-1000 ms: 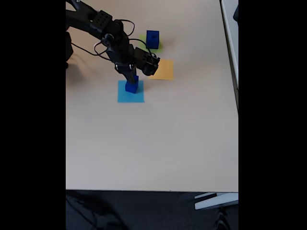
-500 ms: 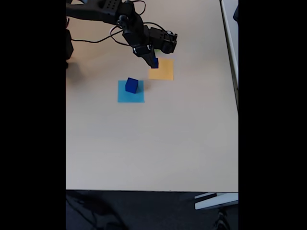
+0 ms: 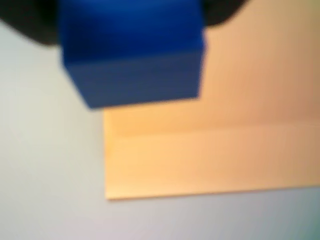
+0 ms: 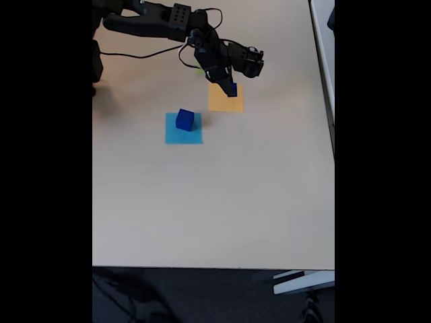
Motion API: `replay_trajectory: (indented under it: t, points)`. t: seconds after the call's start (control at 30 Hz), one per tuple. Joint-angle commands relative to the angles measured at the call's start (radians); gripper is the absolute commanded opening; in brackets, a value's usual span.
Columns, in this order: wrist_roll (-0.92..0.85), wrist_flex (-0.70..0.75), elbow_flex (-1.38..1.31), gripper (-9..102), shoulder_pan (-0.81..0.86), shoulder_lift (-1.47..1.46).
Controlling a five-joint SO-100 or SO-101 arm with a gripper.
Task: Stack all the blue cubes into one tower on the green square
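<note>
You had the fingers (image 4: 232,89) clamped on a small blue cube (image 3: 132,52) above the orange-yellow square (image 4: 225,99), away from the medium blue cube (image 4: 185,120) on the light blue square (image 4: 183,131), so carrying it level suited stacking.

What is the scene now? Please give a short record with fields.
pincer: shut on small cube, over the orange square
small cube: dark blue, held above the orange square's corner in the wrist view
orange square: flat paper on the table
medium cube: dark blue, resting on the light blue square
light blue square: flat paper, lower left of the orange one in the fixed view
table: beige
</note>
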Motion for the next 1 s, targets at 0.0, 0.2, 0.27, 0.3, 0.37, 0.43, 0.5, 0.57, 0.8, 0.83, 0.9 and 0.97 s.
replay_trajectory:
  t: [0.0, 0.2, 0.27, 0.3, 0.37, 0.43, 0.5, 0.57, 0.8, 0.83, 0.9, 0.97]
  points:
    - [-0.002, -0.018, -0.071, 7, -0.034, 0.009]
    - [0.038, -0.015, -0.066, 7, -0.071, -0.018]
    - [0.049, -0.017, -0.051, 7, -0.074, -0.026]
    - [0.055, -0.023, -0.035, 7, -0.075, -0.029]
    - [0.058, -0.037, -0.011, 7, -0.067, -0.034]
    - [0.048, -0.058, 0.009, 7, -0.055, -0.035]
    - [0.038, -0.061, 0.011, 7, -0.043, -0.048]
    - [0.035, -0.061, 0.014, 7, -0.037, -0.055]
    - [0.051, -0.097, 0.067, 7, -0.026, -0.075]
    - [0.051, -0.098, 0.069, 7, -0.025, -0.077]
    - [0.051, -0.098, 0.072, 7, -0.025, -0.078]
    - [0.052, -0.098, 0.074, 7, -0.026, -0.081]
